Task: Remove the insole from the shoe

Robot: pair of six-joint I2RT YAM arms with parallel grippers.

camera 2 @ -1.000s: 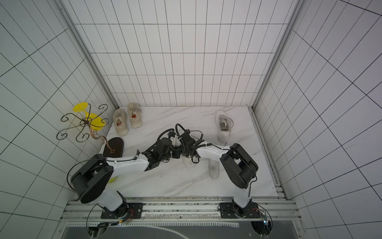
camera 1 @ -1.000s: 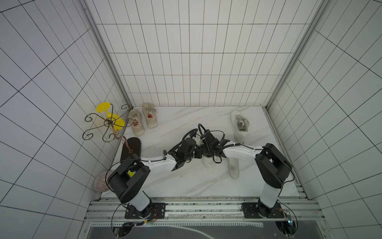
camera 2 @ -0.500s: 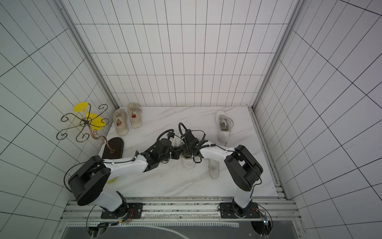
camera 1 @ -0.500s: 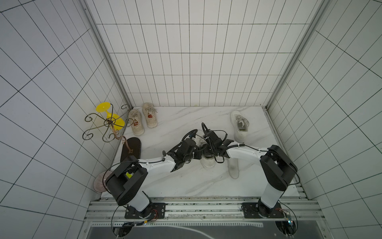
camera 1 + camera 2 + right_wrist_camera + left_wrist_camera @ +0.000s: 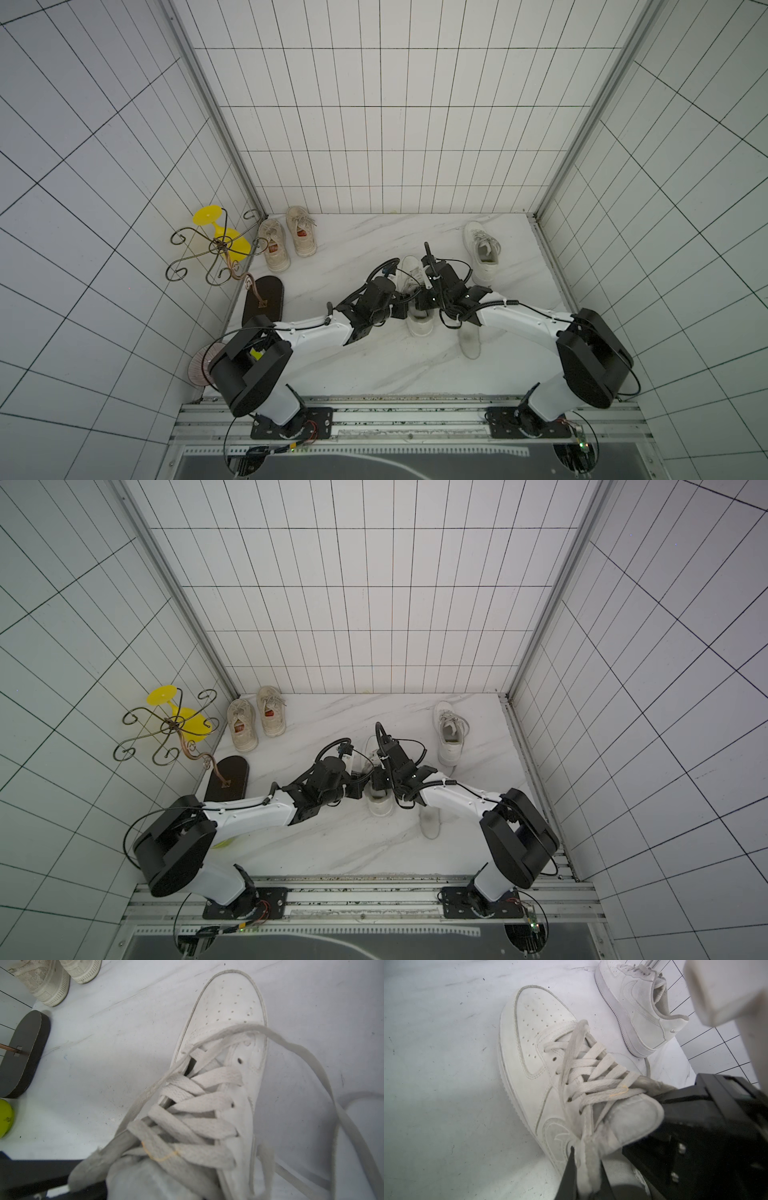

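Observation:
A white lace-up shoe stands on the marble floor between both arms, seen in both top views. My left gripper is shut on the shoe's collar edge on its left side, black fingers on either side of the rim. The grey textured insole shows inside the opening. My right gripper reaches into that opening from the right and is shut. Its tips are hidden behind the grey tongue, so what they pinch is not visible.
A second white sneaker stands at the back right. A loose insole lies under the right arm. Beige shoes, a wire stand with a yellow glass, its dark base and a green ball are on the left.
My right gripper has closed at the shoe's opening and shifted slightly to the right. The left gripper has kept its hold on the collar.

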